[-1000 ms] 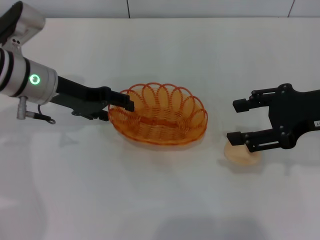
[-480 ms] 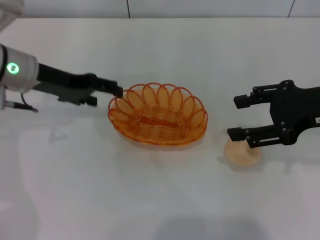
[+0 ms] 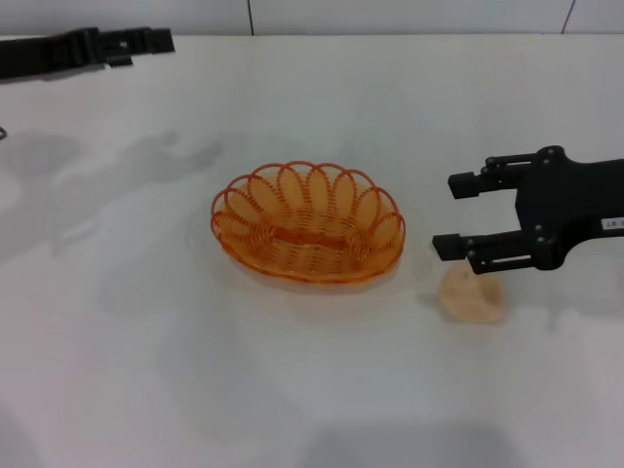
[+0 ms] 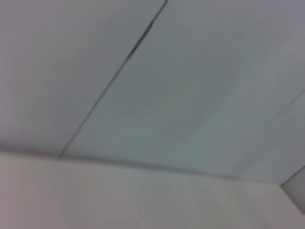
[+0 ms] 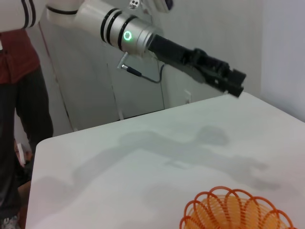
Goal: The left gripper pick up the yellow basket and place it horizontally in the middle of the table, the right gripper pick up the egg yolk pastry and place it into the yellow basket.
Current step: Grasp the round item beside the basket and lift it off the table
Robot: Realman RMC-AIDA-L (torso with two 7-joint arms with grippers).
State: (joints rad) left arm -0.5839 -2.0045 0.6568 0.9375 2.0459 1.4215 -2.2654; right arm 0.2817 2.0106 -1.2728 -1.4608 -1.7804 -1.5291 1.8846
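Oval orange-yellow wire basket (image 3: 307, 225) sits mid-way on the plain white tabletop (image 3: 312, 390), open-topped, nothing over it. Small pale tan domed pastry (image 3: 473, 296) lies just beside its right end, a narrow bare gap between. Black two-finger right gripper (image 3: 460, 215) hangs spread, partly over the pastry. Black left gripper (image 3: 161, 40) is raised at the far left corner, well apart.

Beyond my white surface (image 3: 322, 390), pale wall panels (image 3: 409, 15) ran along the frame's top, split by dark seams. Grey panelled wall (image 5: 143, 90) and a person in red (image 5: 16, 52) stood at upper left.
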